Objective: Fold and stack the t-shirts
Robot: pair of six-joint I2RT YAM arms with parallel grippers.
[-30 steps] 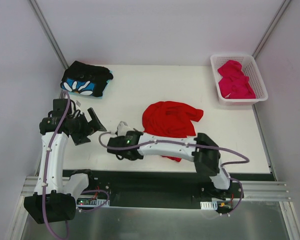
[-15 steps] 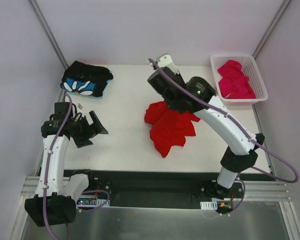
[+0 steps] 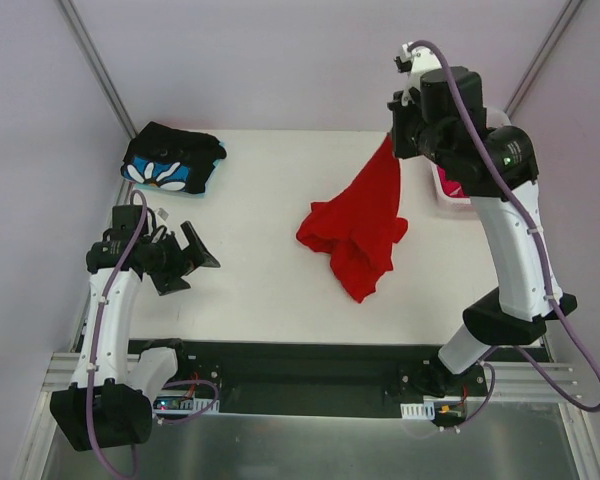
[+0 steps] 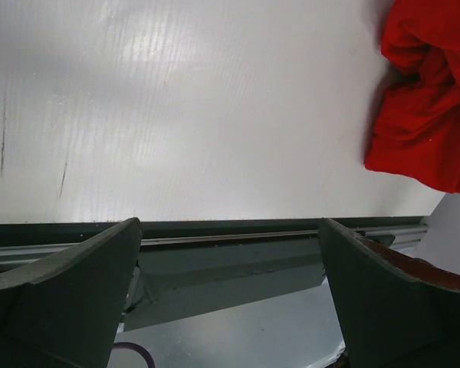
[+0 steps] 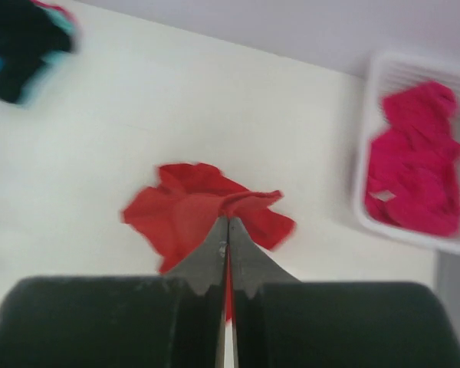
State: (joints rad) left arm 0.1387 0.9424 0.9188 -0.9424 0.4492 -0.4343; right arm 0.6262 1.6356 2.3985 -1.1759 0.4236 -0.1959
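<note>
Right claw (image 5: pixel 228 227) pinching red t-shirt (image 3: pixel 360 225) aloft; left claw (image 4: pixel 230 238) spread wide

A folded shirt (image 3: pixel 172 160) lies at the far left corner of the table (image 3: pixel 260 190), and a basket (image 5: pixel 366 138) at the far right holds another shirt (image 5: pixel 414 161). A third shirt (image 3: pixel 365 225) hangs from the right gripper (image 5: pixel 228 222), its lower end on the table.

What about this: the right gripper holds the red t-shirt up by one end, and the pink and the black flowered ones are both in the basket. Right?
Not quite. Only the pink t-shirt is in the basket; the black flowered t-shirt lies on the table at its far left corner, as the top view shows. The right gripper does hold the red t-shirt up by one end.
</note>
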